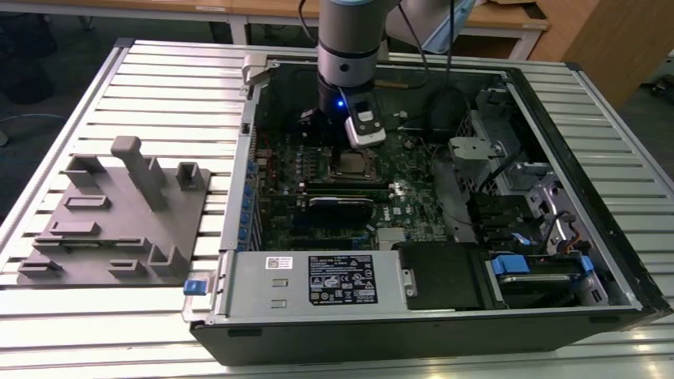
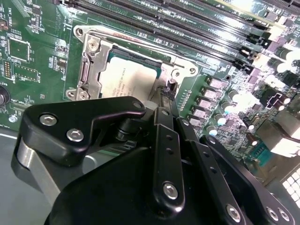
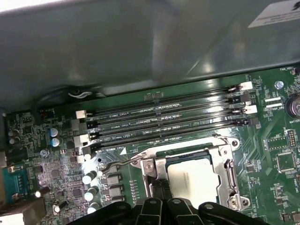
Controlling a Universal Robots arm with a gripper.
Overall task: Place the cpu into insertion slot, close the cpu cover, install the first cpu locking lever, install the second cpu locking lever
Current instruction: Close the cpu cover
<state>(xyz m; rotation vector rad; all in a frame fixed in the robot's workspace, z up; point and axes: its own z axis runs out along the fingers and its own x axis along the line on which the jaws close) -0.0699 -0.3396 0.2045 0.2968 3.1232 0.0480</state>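
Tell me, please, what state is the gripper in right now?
The gripper: closed, at the edge of the cpu cover, nothing visibly held.

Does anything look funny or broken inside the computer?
Nothing looks broken or spilled. The cpu lies flat under the cpu cover. One thin metal lever pokes out sideways beside the cover, so it seems not hooked down yet. The gripper hovers right by the cover's edge.

The cpu (image 2: pixel 130 80) sits in the insertion slot (image 1: pixel 354 164), with the cpu cover (image 2: pixel 89 69) down.
The chip lies flat, silvery-grey top up, in the socket on the green motherboard (image 2: pixel 28 56). The silver metal frame lies flat around it, and its square window shows the chip's top.
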